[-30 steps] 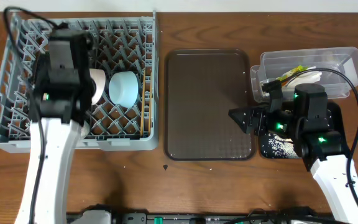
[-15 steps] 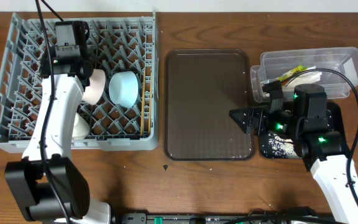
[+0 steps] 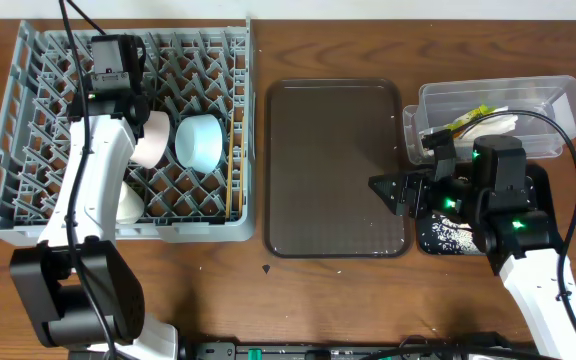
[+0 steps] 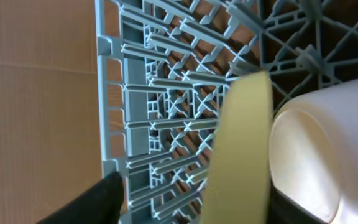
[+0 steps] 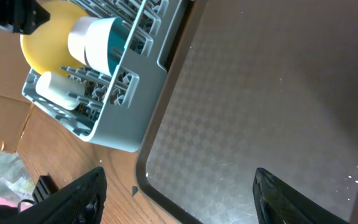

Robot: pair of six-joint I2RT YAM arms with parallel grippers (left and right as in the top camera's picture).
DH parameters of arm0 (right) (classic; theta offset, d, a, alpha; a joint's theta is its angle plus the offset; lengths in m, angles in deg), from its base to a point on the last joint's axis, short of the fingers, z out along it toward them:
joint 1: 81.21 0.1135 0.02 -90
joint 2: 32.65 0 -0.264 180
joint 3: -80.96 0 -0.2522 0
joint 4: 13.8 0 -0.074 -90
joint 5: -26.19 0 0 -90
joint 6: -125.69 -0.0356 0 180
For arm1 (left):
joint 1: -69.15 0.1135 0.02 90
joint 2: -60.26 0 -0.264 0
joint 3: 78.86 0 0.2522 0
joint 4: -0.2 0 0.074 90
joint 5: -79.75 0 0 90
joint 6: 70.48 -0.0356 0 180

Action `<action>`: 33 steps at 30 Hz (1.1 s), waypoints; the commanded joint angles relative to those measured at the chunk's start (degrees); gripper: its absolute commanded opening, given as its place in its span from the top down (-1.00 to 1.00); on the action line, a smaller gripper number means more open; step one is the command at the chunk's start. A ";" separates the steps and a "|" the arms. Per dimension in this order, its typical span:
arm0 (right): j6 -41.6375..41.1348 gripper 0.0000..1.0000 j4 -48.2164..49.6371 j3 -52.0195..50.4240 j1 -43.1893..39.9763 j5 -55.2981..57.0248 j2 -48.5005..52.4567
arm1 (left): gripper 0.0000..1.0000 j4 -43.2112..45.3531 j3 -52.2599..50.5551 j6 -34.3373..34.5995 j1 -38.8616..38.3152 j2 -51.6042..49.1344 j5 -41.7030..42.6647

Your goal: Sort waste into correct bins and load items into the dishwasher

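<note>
Overhead view: the dish rack [image 3: 28,150] occupied the table's far-left corner. The yellow plate [image 4: 241,143] stood on edge inside it beside the pinkish-white bowl [image 4: 316,149], between the left gripper's [image 4: 194,198] spread fingers. The right gripper [image 5: 179,186] hung open near the right edge.

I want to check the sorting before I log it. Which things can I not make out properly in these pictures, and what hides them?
- Yellow plate: overhead, hidden under the left arm; left wrist shows only its blurred rim.
- Black tray: overhead, the right arm covers most of it.
- Chopsticks: overhead, too thin to count.
- Wrapper packet: overhead, print too small to read.
</note>
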 commanded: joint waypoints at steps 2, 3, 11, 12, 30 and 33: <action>0.76 -0.45 -0.17 0.68 -0.70 0.15 -0.42 | -0.68 0.31 0.57 5.29 -1.79 6.62 0.37; 0.76 -0.45 -0.15 0.68 -0.70 0.15 -0.42 | -0.71 0.31 0.57 6.12 -2.14 7.58 0.35; 0.79 -0.36 -8.02 4.59 -0.63 7.87 -1.01 | -0.80 -5.46 0.57 17.53 -8.92 19.58 2.64; 0.85 -0.35 -10.10 5.99 -0.52 9.57 -1.25 | -0.80 -6.75 0.57 18.91 -9.90 20.85 3.54; 1.64 -0.99 -20.20 23.67 0.81 11.67 -13.60 | -0.93 -25.14 0.57 42.38 -17.94 45.99 22.43; 1.62 -0.98 -21.84 23.65 0.76 12.76 -13.60 | -0.94 -25.14 0.55 42.38 -17.94 45.70 22.43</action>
